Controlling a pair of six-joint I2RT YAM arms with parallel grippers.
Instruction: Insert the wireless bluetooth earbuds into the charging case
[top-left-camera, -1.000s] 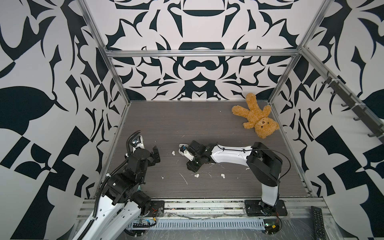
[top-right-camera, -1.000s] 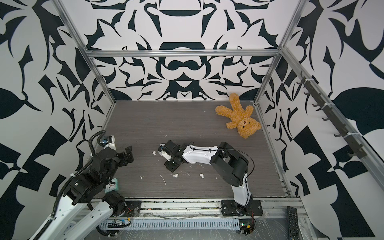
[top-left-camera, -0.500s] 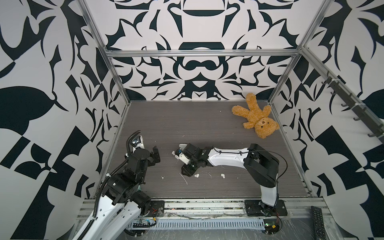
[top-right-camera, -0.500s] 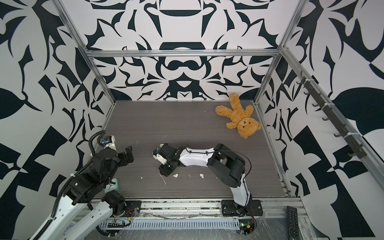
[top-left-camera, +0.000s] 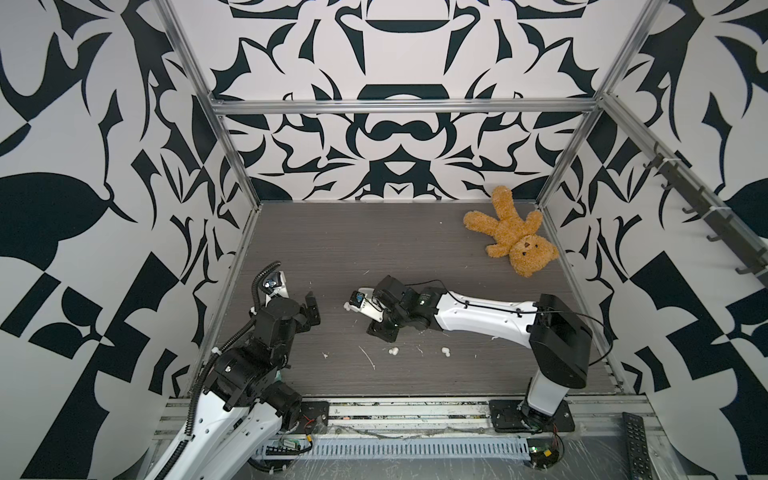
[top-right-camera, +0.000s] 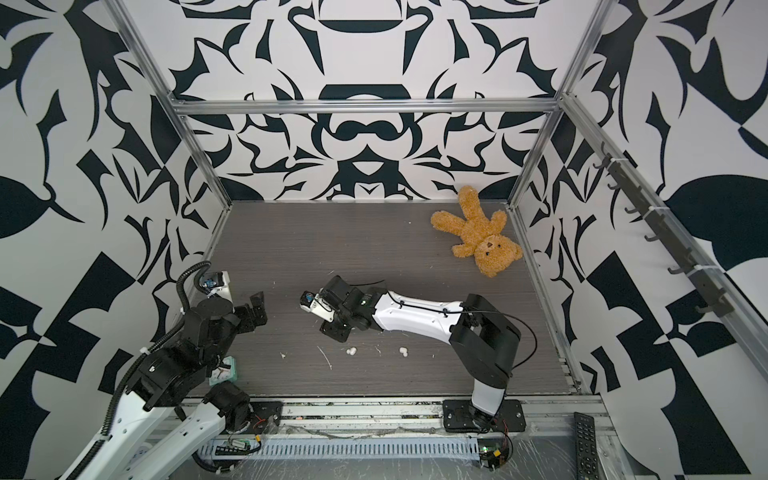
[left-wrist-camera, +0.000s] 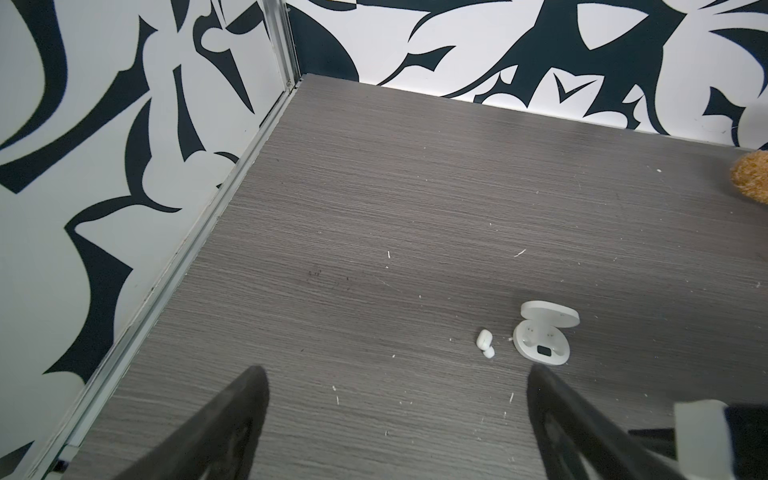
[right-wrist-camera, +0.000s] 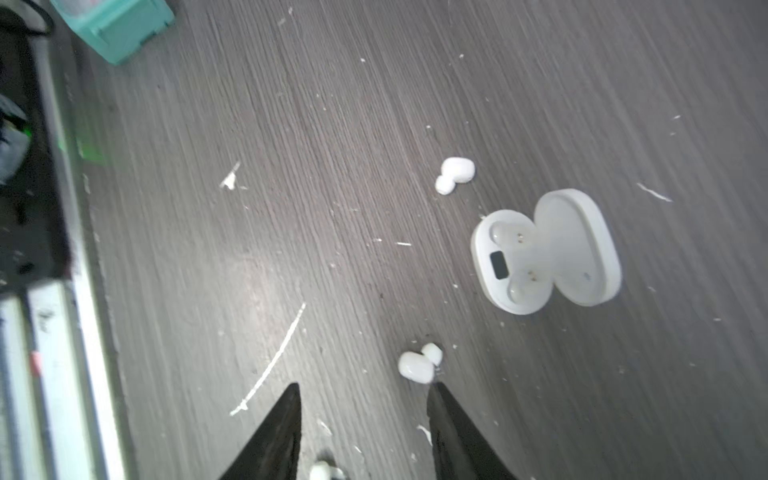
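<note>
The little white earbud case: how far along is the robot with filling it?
Done: nothing yet; the open white oval plastic charging case shows both sockets empty. In hand: nothing; the right gripper and the left gripper both stand open and empty. Remaining: everything. One tiny white glossy earbud lies beside the case, another earbud just off the right gripper's tip, on the grey table.
</note>
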